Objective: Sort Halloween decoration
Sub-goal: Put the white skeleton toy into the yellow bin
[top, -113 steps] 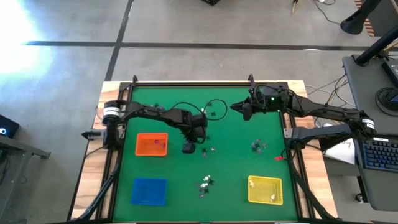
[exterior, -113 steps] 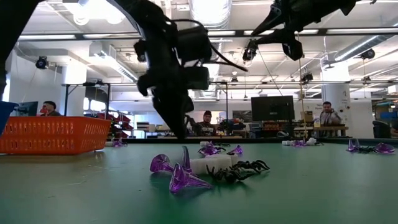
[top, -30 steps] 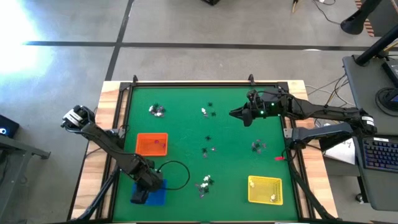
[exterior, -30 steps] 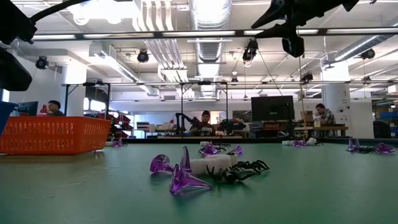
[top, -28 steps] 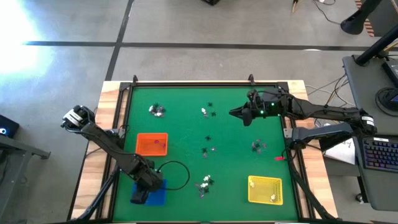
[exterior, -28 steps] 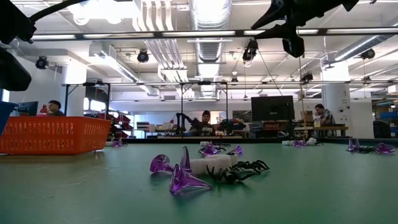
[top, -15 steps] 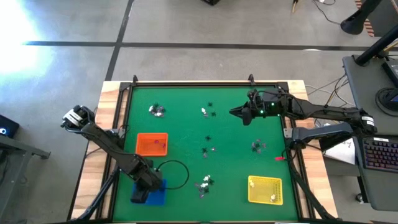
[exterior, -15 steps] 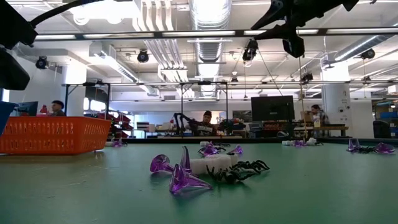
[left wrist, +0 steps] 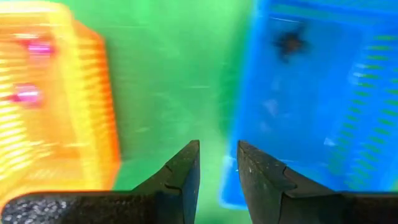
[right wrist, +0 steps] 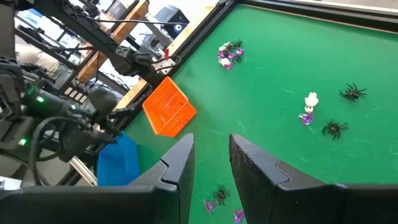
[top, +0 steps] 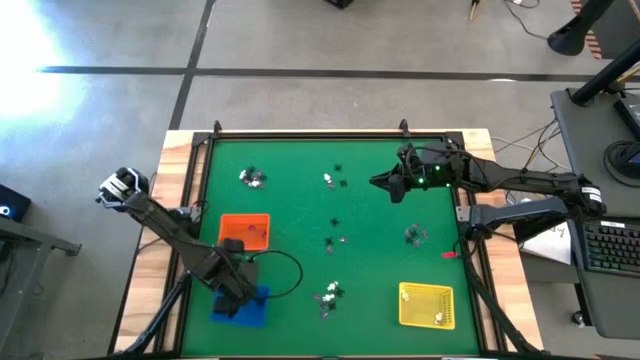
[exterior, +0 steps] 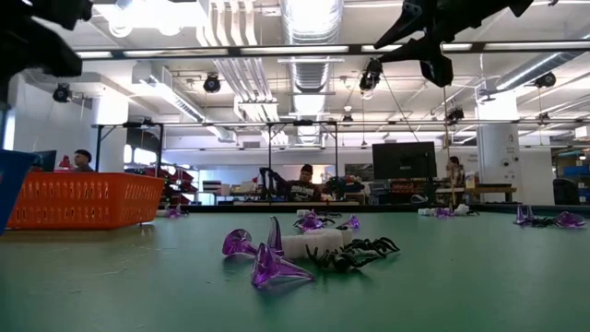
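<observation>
The Halloween decoration lies in small heaps on the green table: one at the far left (top: 252, 178), one at the far middle (top: 333, 181), one at the right (top: 415, 235), one at the near middle (top: 330, 295). The low view shows purple, white and black pieces (exterior: 304, 249). My left gripper (left wrist: 217, 163) points down, open and holding nothing, over the gap between the orange tray (left wrist: 56, 93) and the blue tray (left wrist: 323, 106). A black spider (left wrist: 289, 42) lies in the blue tray. My right gripper (right wrist: 211, 163) hovers open and holding nothing above the table's far right (top: 387, 183).
The orange tray (top: 244, 232) holds pink pieces (left wrist: 28, 94). The blue tray (top: 248, 306) stands at the near left, and a yellow tray (top: 427, 305) with a white piece at the near right. A black rail (top: 330, 134) frames the table. People sit in the room beyond.
My left gripper has risen above the blue tray's edge and tipped a little; in the low view its dark shape has climbed at the left. My right arm has kept still.
</observation>
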